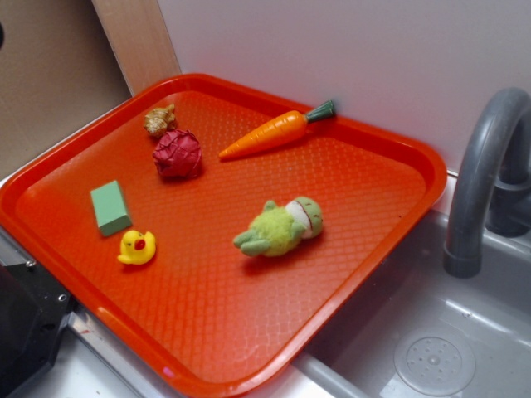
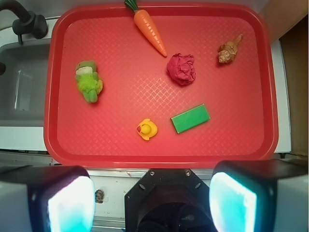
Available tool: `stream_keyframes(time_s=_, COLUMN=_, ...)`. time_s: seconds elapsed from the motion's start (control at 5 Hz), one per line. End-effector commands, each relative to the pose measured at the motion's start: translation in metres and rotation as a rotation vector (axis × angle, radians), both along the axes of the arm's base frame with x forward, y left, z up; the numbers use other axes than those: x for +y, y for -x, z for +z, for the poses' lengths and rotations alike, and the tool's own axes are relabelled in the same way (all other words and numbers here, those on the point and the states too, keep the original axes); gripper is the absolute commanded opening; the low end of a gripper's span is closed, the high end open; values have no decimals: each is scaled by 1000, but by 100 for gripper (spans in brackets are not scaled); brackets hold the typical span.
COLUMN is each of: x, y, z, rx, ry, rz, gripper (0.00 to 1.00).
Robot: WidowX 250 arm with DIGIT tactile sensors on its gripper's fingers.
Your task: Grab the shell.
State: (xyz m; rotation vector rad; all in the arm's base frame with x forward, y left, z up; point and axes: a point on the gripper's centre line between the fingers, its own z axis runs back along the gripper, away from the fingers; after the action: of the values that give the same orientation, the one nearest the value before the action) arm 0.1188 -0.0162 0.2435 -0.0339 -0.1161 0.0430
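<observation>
The shell (image 1: pixel 160 119) (image 2: pixel 229 50) is a small tan, bumpy spiral lying in the far left corner of the red tray (image 1: pixel 365 249); in the wrist view it sits at the upper right. A crinkled dark-red ball (image 1: pixel 177 154) (image 2: pixel 181 68) lies close beside it. My gripper (image 2: pixel 151 199) hangs high above the tray's near edge, far from the shell, open, with nothing between its two pale pads (image 2: pixel 71 203). The exterior view does not show the gripper.
On the tray (image 2: pixel 53 121) also lie a toy carrot (image 1: pixel 278 131) (image 2: pixel 149 28), a green plush frog (image 1: pixel 280 228) (image 2: pixel 88 80), a yellow rubber duck (image 1: pixel 137 247) (image 2: pixel 147 129) and a green block (image 1: pixel 109 207) (image 2: pixel 190 118). A grey sink (image 1: pixel 431 348) with a faucet (image 1: pixel 481 182) adjoins the tray.
</observation>
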Motion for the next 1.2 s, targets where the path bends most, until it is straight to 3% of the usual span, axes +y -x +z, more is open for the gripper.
stream_keyframes(time_s=0.0, x=0, y=0, z=0, rx=0, ry=0, rz=0, gripper=100)
stream_keyframes(time_s=0.2, x=3, y=-39, z=3, rx=-34, ry=35, rz=163, gripper=100)
stream_keyframes(time_s=0.4, x=14, y=-72, z=1, rx=-51, ry=34, rz=264, gripper=100)
stream_keyframes(time_s=0.6, x=34, y=-98, z=-2, rx=-96, ry=3, rz=360, gripper=100)
stream_keyframes(time_s=1.0, x=102, y=-141, z=-26, rx=-226, ry=-129, rz=562, gripper=100)
